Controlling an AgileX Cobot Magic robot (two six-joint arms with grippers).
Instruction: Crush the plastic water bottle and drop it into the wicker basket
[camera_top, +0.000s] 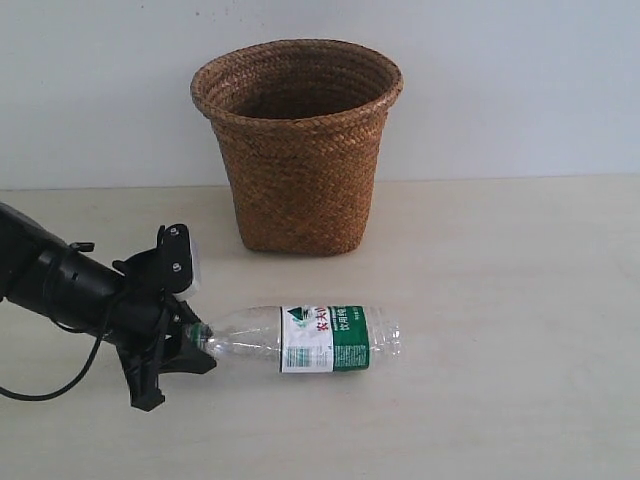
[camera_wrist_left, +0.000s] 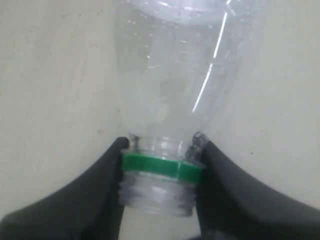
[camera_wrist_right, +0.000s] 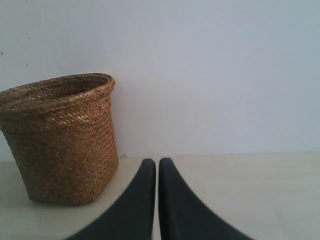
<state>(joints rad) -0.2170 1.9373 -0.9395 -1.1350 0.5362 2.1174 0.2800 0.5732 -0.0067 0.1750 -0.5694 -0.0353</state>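
Observation:
The plastic water bottle (camera_top: 320, 338) lies on its side on the table in front of the wicker basket (camera_top: 300, 180), with its neck pointing left. It is clear, with a green-and-white label band, and looks uncrushed. My left gripper (camera_top: 190, 335) is shut on its neck. In the left wrist view the fingers (camera_wrist_left: 107, 175) clamp the bottle (camera_wrist_left: 175, 75) at its green ring. The threads below the ring are bare, with no cap showing. My right gripper (camera_wrist_right: 156, 162) is shut on nothing, high over the table to the right of the basket (camera_wrist_right: 65, 145). It is outside the exterior view.
The basket stands upright at the back, near a pale wall (camera_top: 520, 90). The beige table (camera_top: 500, 400) stretches bare to the right of the bottle. A black cable (camera_top: 60, 385) trails from the left arm at the front left.

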